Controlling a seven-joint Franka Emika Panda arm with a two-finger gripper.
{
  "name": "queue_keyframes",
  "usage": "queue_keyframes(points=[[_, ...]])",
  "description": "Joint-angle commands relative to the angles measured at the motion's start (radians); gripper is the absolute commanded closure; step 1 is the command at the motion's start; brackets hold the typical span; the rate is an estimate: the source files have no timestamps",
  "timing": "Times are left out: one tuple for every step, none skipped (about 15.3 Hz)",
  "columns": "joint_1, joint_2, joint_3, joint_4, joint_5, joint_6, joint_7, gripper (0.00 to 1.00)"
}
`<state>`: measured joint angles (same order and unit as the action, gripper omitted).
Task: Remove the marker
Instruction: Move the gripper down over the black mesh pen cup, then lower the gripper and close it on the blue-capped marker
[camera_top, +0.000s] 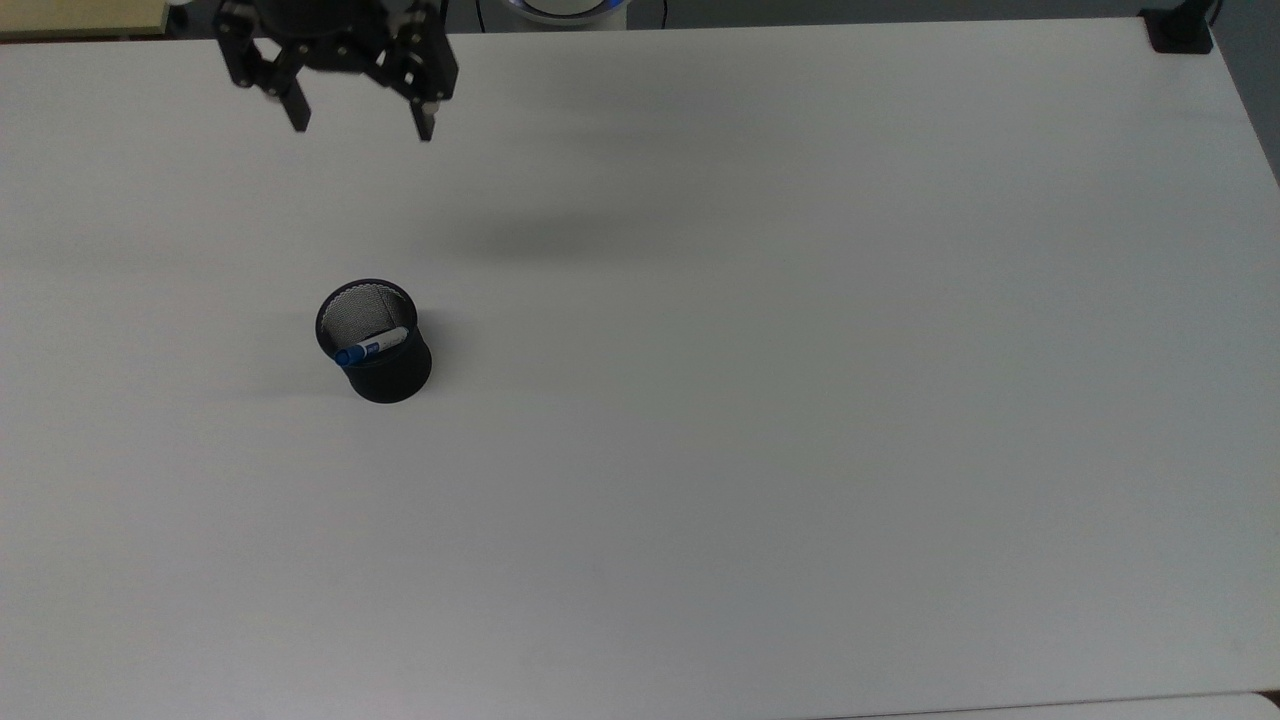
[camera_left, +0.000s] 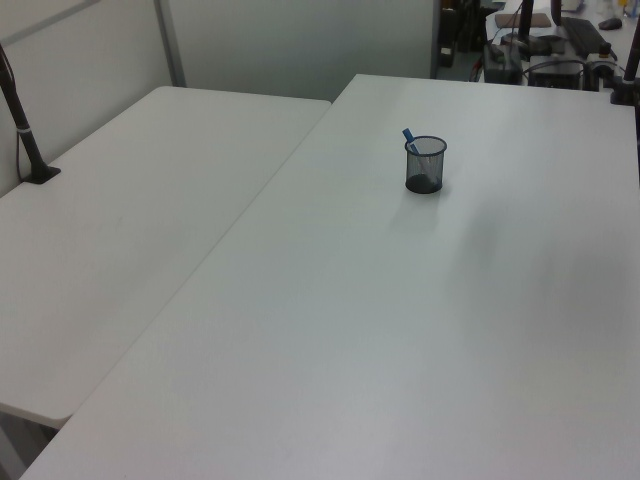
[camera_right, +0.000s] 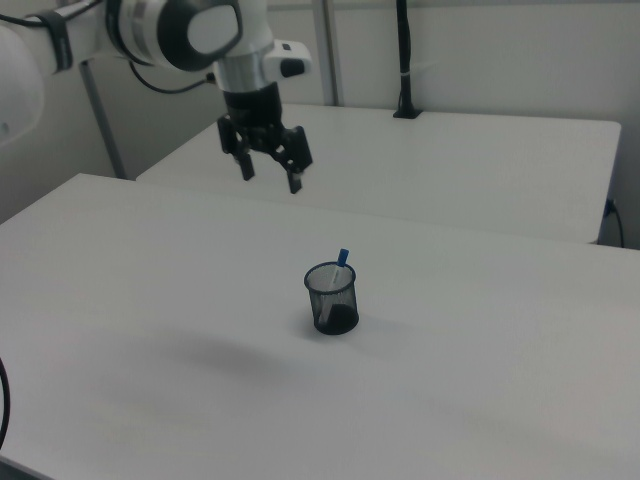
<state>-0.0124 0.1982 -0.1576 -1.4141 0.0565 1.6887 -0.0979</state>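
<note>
Claw (camera_top: 358, 118): spread wide, empty, high above the table (camera_top: 800, 400).
Risk: the leaning marker (camera_top: 372, 346) may drag and tip the mesh cup (camera_top: 377, 345).

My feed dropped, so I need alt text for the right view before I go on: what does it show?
An open gripper hangs in the air above a white table, up and toward the right view's left of a black mesh cup. A marker stands tilted in the cup, its blue cap poking above the rim. A second white table sits behind.

The mesh cup (camera_right: 331, 299) hides the marker's (camera_right: 342, 258) lower barrel.
</note>
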Motion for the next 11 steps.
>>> queue_keyframes(points=[[-0.023,0.044,0.001,-0.058,-0.029,0.159,-0.022,0.0],[-0.026,0.064,0.0,-0.06,-0.029,0.195,-0.025,0.0],[-0.032,0.09,0.001,-0.06,-0.029,0.221,-0.029,0.0],[-0.037,0.108,0.0,-0.06,-0.029,0.241,-0.035,0.0],[-0.04,0.127,0.001,-0.06,-0.029,0.259,-0.045,0.0],[-0.047,0.141,0.0,-0.06,-0.029,0.269,-0.054,0.0],[-0.054,0.158,0.001,-0.06,-0.03,0.273,-0.071,0.02],[-0.06,0.174,0.0,-0.059,-0.029,0.285,-0.086,0.05],[-0.066,0.187,0.0,-0.059,-0.03,0.304,-0.094,0.09],[-0.067,0.201,0.0,-0.059,-0.03,0.324,-0.094,0.12],[-0.067,0.21,0.001,-0.059,-0.03,0.339,-0.094,0.15]])
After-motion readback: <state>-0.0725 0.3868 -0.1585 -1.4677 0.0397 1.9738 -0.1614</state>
